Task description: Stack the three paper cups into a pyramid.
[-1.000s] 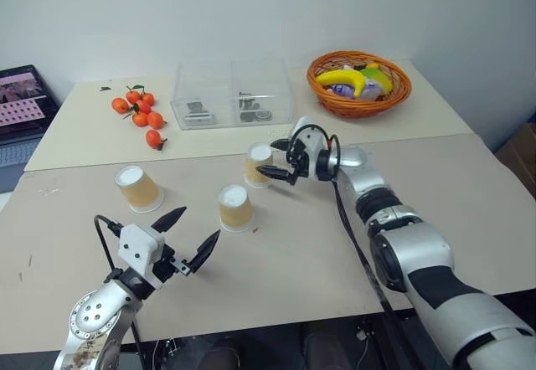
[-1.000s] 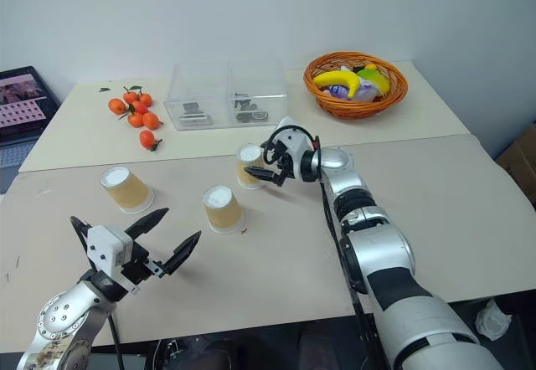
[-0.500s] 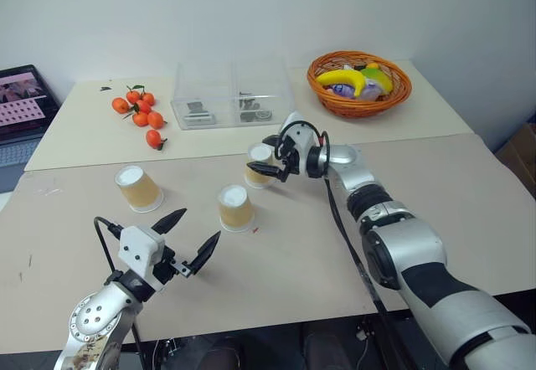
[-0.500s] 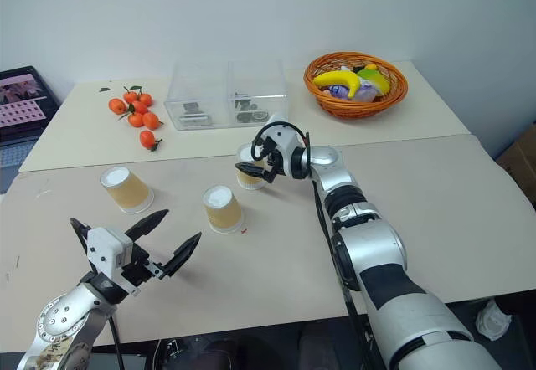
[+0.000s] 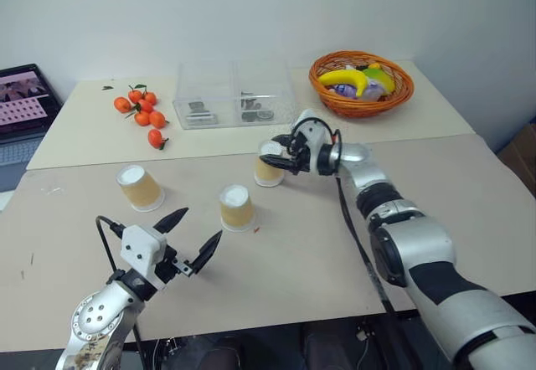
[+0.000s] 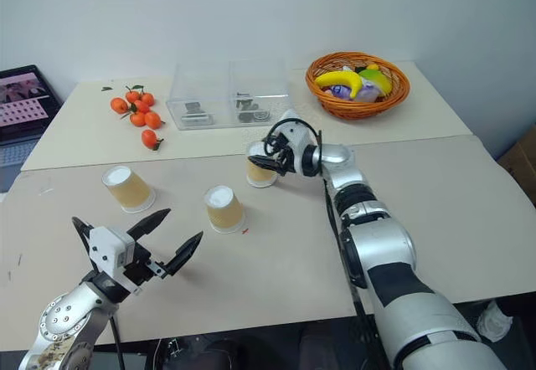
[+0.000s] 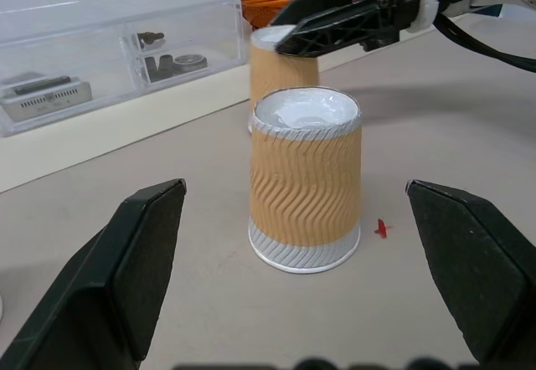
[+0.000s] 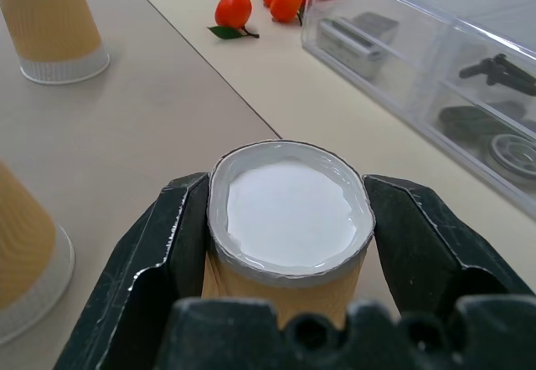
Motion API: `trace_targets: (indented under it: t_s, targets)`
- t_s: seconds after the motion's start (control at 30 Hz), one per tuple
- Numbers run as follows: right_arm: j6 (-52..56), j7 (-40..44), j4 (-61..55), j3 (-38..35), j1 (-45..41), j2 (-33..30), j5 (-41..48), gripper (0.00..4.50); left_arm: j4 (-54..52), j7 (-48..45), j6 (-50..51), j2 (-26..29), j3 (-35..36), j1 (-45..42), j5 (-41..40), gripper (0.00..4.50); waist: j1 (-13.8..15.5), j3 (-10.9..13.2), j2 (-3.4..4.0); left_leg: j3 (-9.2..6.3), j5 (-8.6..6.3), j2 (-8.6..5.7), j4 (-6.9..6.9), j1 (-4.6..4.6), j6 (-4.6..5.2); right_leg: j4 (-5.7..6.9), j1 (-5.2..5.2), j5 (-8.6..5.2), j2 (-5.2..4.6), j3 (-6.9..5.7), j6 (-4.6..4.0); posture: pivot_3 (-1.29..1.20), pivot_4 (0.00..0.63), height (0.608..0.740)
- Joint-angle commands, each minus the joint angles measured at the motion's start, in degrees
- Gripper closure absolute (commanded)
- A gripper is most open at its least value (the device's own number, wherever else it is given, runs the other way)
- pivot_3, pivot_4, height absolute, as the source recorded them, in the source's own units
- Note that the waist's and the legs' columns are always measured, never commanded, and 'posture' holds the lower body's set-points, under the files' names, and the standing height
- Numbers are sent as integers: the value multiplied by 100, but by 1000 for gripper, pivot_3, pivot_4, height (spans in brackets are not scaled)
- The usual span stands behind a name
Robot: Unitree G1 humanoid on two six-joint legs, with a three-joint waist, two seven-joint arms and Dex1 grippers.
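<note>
Right hand: your right hand (image 5: 274, 157) was clamped on the far cup (image 5: 268, 169), one finger on each side just below its white upturned base, squeezing that end slightly oval.
Far cup: it stood upside down near the middle of the counter (image 5: 469, 186), close to the counter's seam and in front of the clear box (image 5: 234, 94); whether its rim touched the counter you could not tell.
Middle cup: the middle cup (image 5: 236, 208) sat upside down on the counter, nearer and left of the far cup, apart from it, with a small red mark (image 7: 382, 228) just right of it.
Left cup: the left cup (image 5: 139, 187) stood upside down, well left of the other two.
Left hand: your left hand (image 5: 191, 238) was spread wide and held nothing, near of the middle cup.
Pyramid: no cup was on another.
Far side: oranges (image 5: 141, 113) lay left of the box, a basket (image 5: 360, 83) of fruit to its right, a laptop (image 5: 25, 102) at the far left.
</note>
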Motion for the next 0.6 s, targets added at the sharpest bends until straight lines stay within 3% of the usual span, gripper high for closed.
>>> trace_targets:
  t_s: [0.03, 0.17, 0.6]
  targets:
    - [52, 1086, -635, 11, 355, -412, 189, 1836, -210, 3, -3, 33, 50, 36, -57, 0, -7, 0, 0, 0, -1, -1, 0, 0, 1, -1, 1, 1, 0, 1, 2, 0, 150, 728]
    - [276, 1507, -1418, 66, 866, -616, 326, 1836, -204, -10, -14, 28, 43, 71, -61, 0, -29, -1, 1, 3, -1, 1, 0, 4, 1, 2, 1, 2, 0, 3, 2, 0, 150, 728]
    - [1370, 1759, -3714, 553, 2030, -384, 674, 1836, -94, -67, -29, 60, 61, -62, -53, 0, 0, -3, -1, 12, -1, 6, 2, 11, 1, 4, 4, 5, 4, 9, -1, 0, 150, 728]
